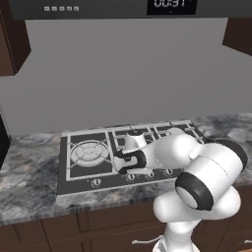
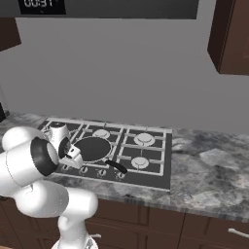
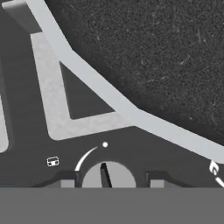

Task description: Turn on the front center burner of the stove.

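Five silver knobs line the near edge of the stove point(image 2: 146, 170), a black gas cooktop set in a grey marbled counter point(image 2: 209, 185). The front center burner point(image 2: 92, 148), under a wide dark pan, sits mid-stove between the pale ring burner point(image 1: 89, 152) on the left and two small white-capped burners point(image 2: 144, 139) on the right. White arm point(image 1: 197, 167) reaches low over the near edge. Gripper point(image 3: 108, 183) hangs right over one knob point(image 3: 109, 177), finger tips point(image 3: 65, 181) spread either side of it, apart from it, nothing held. Knob's dark pointer stands nearly upright in the hand view, just below a white dot point(image 3: 105, 144) and arc mark. Pale grate bar point(image 3: 109, 94) crosses beyond, with the pan's dark surface behind it.
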